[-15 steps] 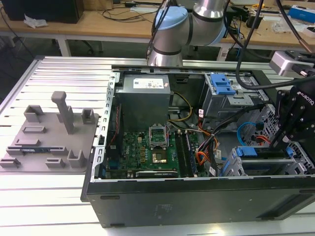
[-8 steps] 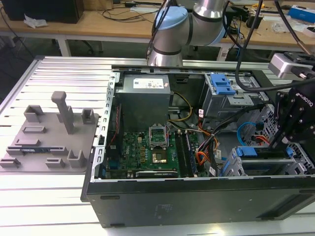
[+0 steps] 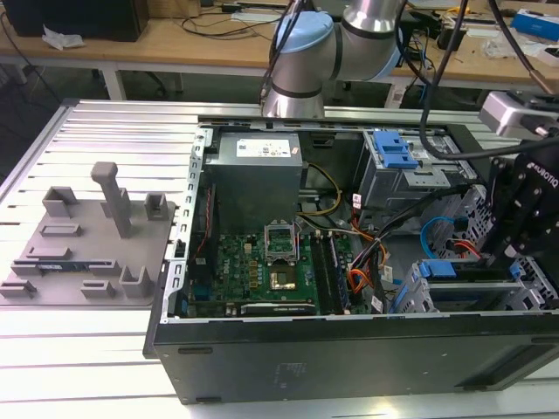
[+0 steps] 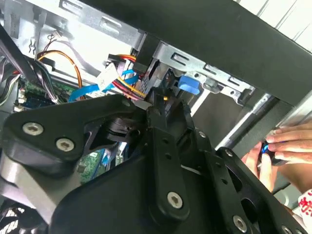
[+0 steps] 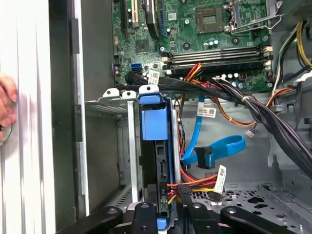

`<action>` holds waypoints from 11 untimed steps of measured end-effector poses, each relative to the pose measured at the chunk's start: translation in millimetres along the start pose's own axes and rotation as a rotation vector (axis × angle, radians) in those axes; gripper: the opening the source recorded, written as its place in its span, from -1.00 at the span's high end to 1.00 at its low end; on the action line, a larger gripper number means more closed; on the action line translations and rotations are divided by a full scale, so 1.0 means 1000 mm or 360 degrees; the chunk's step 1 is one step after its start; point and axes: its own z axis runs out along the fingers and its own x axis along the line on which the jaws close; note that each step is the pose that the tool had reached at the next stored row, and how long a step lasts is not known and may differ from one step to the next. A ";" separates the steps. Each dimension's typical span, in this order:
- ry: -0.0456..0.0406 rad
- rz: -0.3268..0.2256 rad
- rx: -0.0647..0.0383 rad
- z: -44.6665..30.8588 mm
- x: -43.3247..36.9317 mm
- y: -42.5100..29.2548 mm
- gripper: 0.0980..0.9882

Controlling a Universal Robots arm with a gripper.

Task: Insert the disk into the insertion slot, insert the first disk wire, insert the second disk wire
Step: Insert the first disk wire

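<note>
On the ribbed bench [image 3: 87, 349]: one open computer case [image 3: 349, 349], lying on its side, motherboard [image 3: 253, 262] exposed.

Item 1, the disk [image 5: 156, 122]: black drive in a bright blue carrier, seated in the insertion slot [image 5: 105, 108], the low grey perforated cage at the case's corner on the exterior view's right.

Item 2, the first disk wire [image 3: 467, 249]: orange-red, curving just above the disk in the exterior view (plug end cannot be made out).

Item 3, the second disk wire [image 5: 219, 146]: glossy light-blue loop just beside the disk, its dark plug lying apart from the drive.

Item 4, the hand [image 5: 168, 214]: black, poised at the disk's near end, close to a dark plug with red and yellow leads [image 5: 184, 189]. It is partly open; whether it has hold of anything cannot be told.

Item 5, a person's fingers [image 4: 285, 141]: at the case's outer edge.
</note>
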 end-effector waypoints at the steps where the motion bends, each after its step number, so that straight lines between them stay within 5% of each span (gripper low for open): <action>1: 0.0001 0.0000 0.0000 -0.0043 0.0001 0.0000 0.54; 6: 0.0009 0.0002 0.0000 -0.0273 0.0004 0.0013 0.54; 11: 0.0016 0.0003 0.0000 -0.0289 -0.0009 0.0015 0.54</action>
